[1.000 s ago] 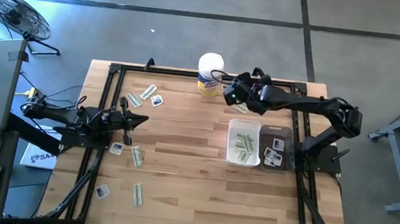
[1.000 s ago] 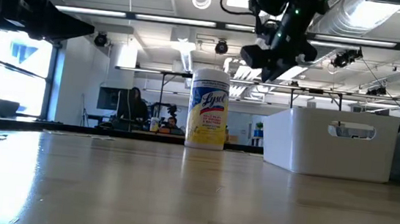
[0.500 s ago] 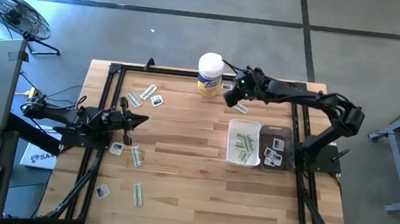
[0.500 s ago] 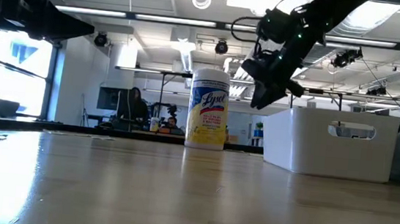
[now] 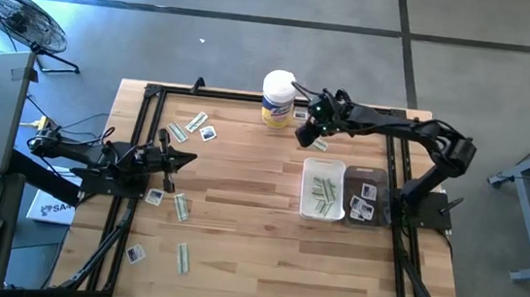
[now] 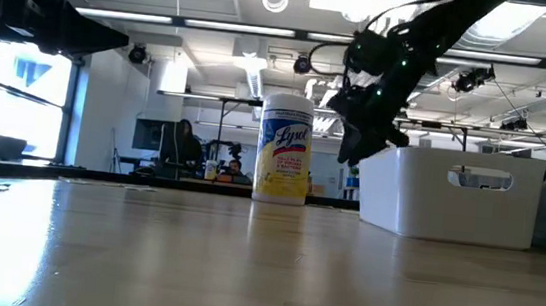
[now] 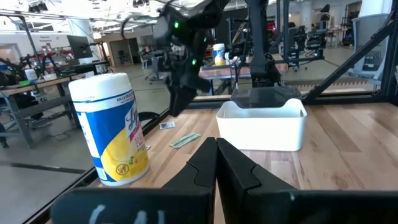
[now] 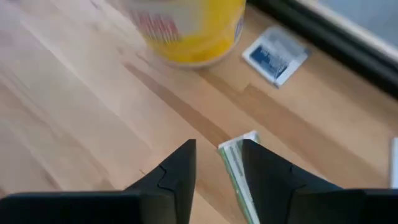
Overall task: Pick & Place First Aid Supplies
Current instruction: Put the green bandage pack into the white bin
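The right hand [image 8: 217,163] hangs low over the wooden worktop [image 5: 243,176], fingers parted and empty, a narrow green-white strip packet [image 8: 239,174] between them. Just beyond stand the tall white canister with a yellow label [image 8: 186,28] and a small white square packet with a blue mark [image 8: 275,55] near the black edge frame [image 8: 336,37]. The left hand [image 5: 181,158] waits closed, well apart.

The right arm reaches out long and low across the far side of the table, its wrist bent down. The right gripper [image 5: 309,134] points steeply downward, its two dark fingers [image 8: 177,171] parted with a narrow gap between the tips. The left arm lies stretched out flat over its own side, and the left gripper [image 5: 184,159] has its dark fingers pressed together.
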{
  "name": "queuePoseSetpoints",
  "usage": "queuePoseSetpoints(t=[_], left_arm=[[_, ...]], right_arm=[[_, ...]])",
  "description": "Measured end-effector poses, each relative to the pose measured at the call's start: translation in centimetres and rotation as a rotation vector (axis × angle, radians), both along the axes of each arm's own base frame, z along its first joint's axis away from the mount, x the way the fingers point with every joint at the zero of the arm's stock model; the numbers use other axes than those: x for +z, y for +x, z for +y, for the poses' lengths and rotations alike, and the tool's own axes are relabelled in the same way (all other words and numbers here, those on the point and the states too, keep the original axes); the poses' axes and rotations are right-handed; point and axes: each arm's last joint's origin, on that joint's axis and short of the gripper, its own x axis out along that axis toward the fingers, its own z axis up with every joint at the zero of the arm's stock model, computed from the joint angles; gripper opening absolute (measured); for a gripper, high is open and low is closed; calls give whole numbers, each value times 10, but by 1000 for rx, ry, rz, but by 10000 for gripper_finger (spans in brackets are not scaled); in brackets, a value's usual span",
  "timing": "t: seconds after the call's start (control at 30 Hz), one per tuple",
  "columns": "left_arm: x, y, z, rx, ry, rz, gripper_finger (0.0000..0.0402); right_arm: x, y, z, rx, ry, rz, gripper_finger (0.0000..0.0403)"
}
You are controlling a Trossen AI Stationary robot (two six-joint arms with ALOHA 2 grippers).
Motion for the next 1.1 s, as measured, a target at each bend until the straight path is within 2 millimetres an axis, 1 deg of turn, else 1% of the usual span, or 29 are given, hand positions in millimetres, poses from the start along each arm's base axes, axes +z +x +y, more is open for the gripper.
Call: queuePoseSetpoints(t=[0.17, 0.27, 0.33, 0.43, 0.53, 0.63, 0.8, 0.93, 1.1], left_arm=[[0, 0, 0, 0, 0, 0, 1], [0, 0, 0, 0, 0, 0, 1], [0, 0, 0, 0, 0, 0, 1], [0, 0, 0, 0, 0, 0, 1], [0, 0, 0, 0, 0, 1, 1], [0, 0, 0, 0, 0, 0, 1], [0, 0, 0, 0, 0, 0, 1], [0, 0, 0, 0, 0, 0, 1], [0, 0, 0, 0, 0, 0, 1]], right_arm=[[-24, 4, -6, 11, 32, 75, 166], [-29, 2, -11, 37, 25, 111, 184], [-30, -1, -15, 28, 23, 114, 189], [-30, -7, -24, 10, 24, 119, 189], [-30, -11, -29, 48, 17, 125, 184], [-34, -10, -31, 77, 18, 125, 179], [-50, -6, -39, 103, 26, 131, 179], [-64, -2, -45, 98, -36, 180, 173], [-65, -3, -45, 140, -88, 235, 159]])
